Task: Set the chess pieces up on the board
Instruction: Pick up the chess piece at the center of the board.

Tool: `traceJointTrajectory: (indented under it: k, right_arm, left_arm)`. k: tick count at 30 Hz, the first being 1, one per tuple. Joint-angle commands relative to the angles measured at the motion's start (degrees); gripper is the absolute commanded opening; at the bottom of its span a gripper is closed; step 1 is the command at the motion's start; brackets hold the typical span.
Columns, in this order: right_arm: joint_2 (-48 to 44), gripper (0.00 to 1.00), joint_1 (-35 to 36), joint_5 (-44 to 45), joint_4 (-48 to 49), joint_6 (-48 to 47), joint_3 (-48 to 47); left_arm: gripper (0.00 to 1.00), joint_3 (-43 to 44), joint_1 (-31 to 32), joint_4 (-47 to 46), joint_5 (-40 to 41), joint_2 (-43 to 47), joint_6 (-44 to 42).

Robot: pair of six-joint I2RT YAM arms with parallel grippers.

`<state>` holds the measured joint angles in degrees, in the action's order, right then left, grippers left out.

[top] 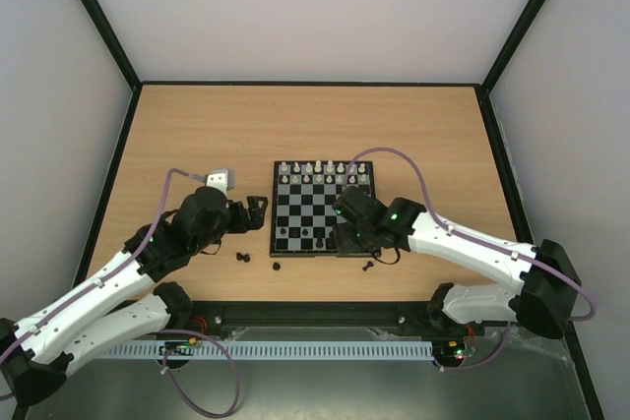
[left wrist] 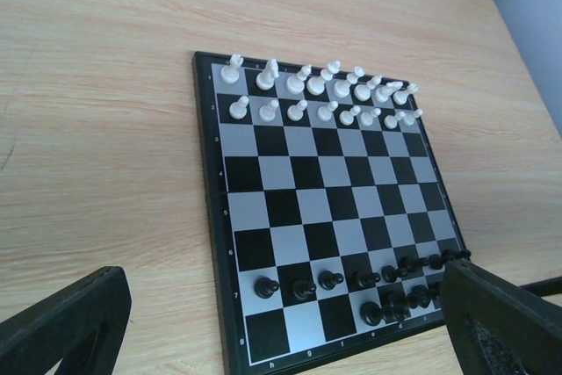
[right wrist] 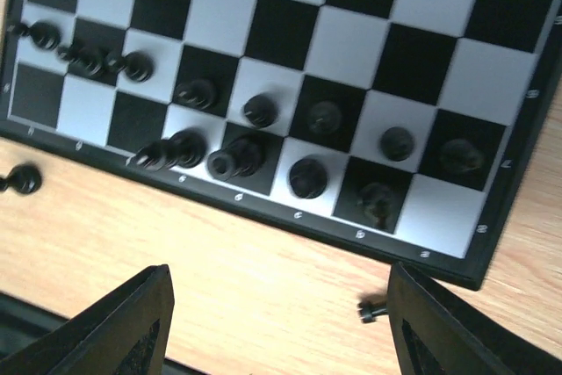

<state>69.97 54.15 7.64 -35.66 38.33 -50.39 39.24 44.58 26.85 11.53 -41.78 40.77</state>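
Observation:
The board (top: 320,211) lies mid-table. White chess pieces (top: 325,169) fill its two far rows, also in the left wrist view (left wrist: 325,94). Black chess pieces (left wrist: 351,280) stand along the near rows; some near-row squares on the left side are bare. My right gripper (right wrist: 277,327) hangs open over the table just past the board's near edge (right wrist: 263,208), nothing between its fingers. A small black piece (right wrist: 371,309) lies on its side by the right finger (right wrist: 457,322). My left gripper (top: 254,211) is open beside the board's left edge.
Loose black pieces lie on the wood in front of the board (top: 243,257), (top: 276,267), (top: 368,265); one shows at the right wrist view's left edge (right wrist: 19,180). The right arm's purple cable (top: 394,154) arcs past the board's far right corner. Black rails edge the table.

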Motion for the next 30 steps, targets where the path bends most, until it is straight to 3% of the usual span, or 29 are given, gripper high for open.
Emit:
traceJointTrajectory:
  k: [1, 12, 15, 17, 30]
  right_arm:
    - [2.05, 0.67, 3.23, -1.66, -0.04, -1.07, -1.95]
    - [-0.30, 0.73, 7.18, -6.11, 2.53, -0.96, 1.63]
    - [-2.50, 0.83, 7.50, -7.12, 3.73, -0.59, 3.87]
    - [-3.98, 0.99, 7.51, -7.16, 3.76, -0.30, 4.99]
    - [-11.59, 0.98, 7.48, -16.89, 8.14, -1.72, 4.42]
  left_arm:
    - [0.99, 0.41, -0.37, 0.71, 0.61, -0.96, 1.17]
    - [0.99, 0.79, -0.37, -6.39, -1.12, -5.06, 1.01]
    - [0.99, 3.38, -0.37, -7.24, -2.17, -8.03, 0.36]
    - [0.99, 4.75, -0.29, -7.57, -2.28, -9.53, 0.13]
    - [0.99, 3.11, -0.21, -8.96, -1.55, -5.99, 0.23]
